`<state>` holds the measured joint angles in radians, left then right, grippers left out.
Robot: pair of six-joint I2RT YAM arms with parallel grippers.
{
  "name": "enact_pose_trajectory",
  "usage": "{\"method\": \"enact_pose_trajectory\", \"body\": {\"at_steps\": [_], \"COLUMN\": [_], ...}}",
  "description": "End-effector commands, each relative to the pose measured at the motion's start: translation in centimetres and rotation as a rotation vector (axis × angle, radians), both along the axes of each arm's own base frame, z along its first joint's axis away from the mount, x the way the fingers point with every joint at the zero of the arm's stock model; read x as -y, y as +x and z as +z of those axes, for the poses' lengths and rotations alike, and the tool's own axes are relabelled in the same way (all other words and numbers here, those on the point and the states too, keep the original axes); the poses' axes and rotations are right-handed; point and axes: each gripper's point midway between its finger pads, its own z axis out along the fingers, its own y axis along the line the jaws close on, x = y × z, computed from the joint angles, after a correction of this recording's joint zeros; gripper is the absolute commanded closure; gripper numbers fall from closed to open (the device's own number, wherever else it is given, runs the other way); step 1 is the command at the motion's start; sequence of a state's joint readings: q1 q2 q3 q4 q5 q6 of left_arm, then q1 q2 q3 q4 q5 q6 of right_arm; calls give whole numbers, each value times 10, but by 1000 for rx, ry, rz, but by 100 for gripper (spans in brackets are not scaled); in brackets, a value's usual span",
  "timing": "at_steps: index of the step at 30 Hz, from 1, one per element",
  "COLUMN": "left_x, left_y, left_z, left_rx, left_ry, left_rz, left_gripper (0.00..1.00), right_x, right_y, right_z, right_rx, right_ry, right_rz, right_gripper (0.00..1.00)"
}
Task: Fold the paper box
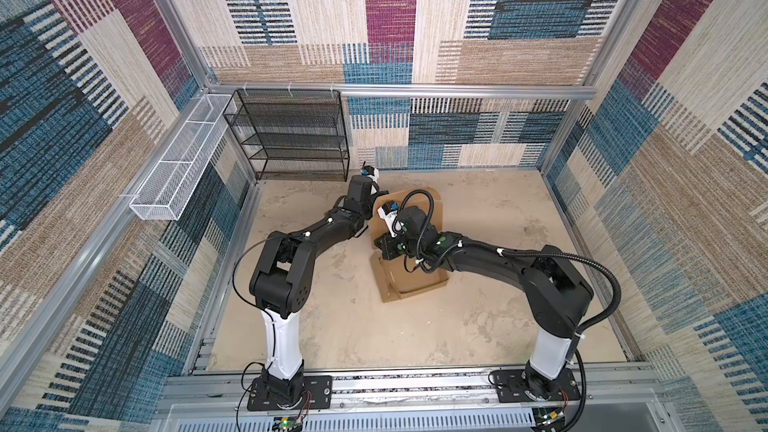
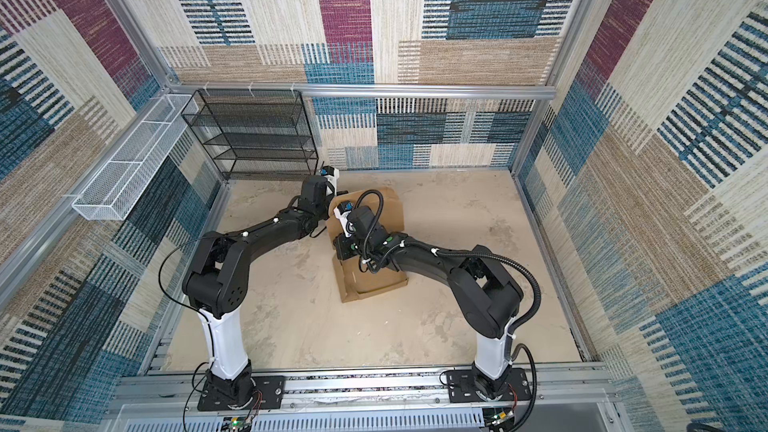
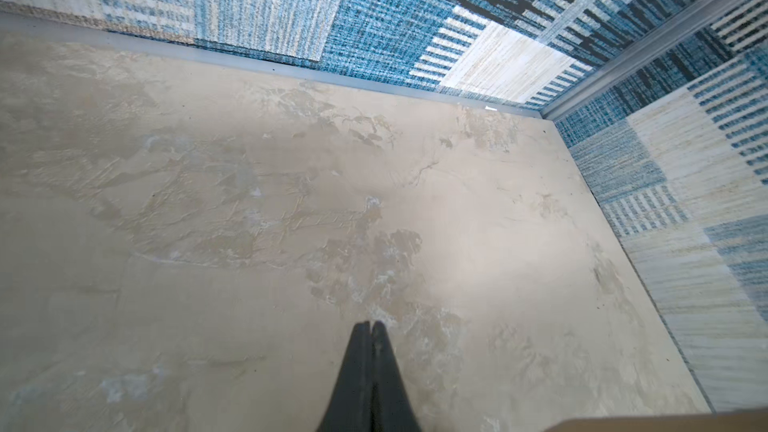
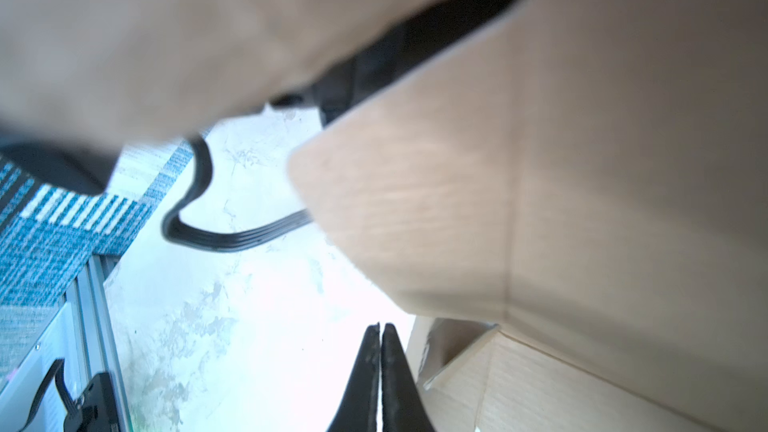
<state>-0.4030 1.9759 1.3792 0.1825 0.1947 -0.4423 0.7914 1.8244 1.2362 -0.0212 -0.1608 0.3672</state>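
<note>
Tabletop (image 1: 332, 326) mottled beige, patchwork carpet walls (image 1: 498, 56), mesh rack (image 1: 291, 139); paper box (image 1: 415, 280) mid-table

free: table (image 1: 519, 209) right half | blocked: paper box (image 1: 415, 282) centre, black rack (image 1: 291, 135) far-left

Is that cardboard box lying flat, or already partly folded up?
Partly folded: the paper box has low walls standing around its base, while its lid panel is raised, not closed.
</note>
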Motion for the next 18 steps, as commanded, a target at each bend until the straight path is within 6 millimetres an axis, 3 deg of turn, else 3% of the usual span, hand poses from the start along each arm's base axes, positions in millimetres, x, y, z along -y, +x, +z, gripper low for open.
{"method": "enact_pose_trajectory", "body": {"at_steps": [1,4,12,18], "left_x": [5,3,-6,-36], "left_y": [-1,-3,-10,-19], "left_z": [7,9,15,31], "left_rx": [23,22,28,12], "left_ry": [-7,-16,-20,-37], "left_rz": [-59,-63,-45,16], "left_gripper": [100,100,100,100], "right_x": [0,12,68,113], "right_y": [4,-3,-39,-78], "right_z": [16,19,31,39], "right_rx": [27,22,-13,-105], "right_ry": [45,7,-102,-119], "right_rz": [-60,-71,-160,-290], "right_gripper": [91,88,78,72]}}
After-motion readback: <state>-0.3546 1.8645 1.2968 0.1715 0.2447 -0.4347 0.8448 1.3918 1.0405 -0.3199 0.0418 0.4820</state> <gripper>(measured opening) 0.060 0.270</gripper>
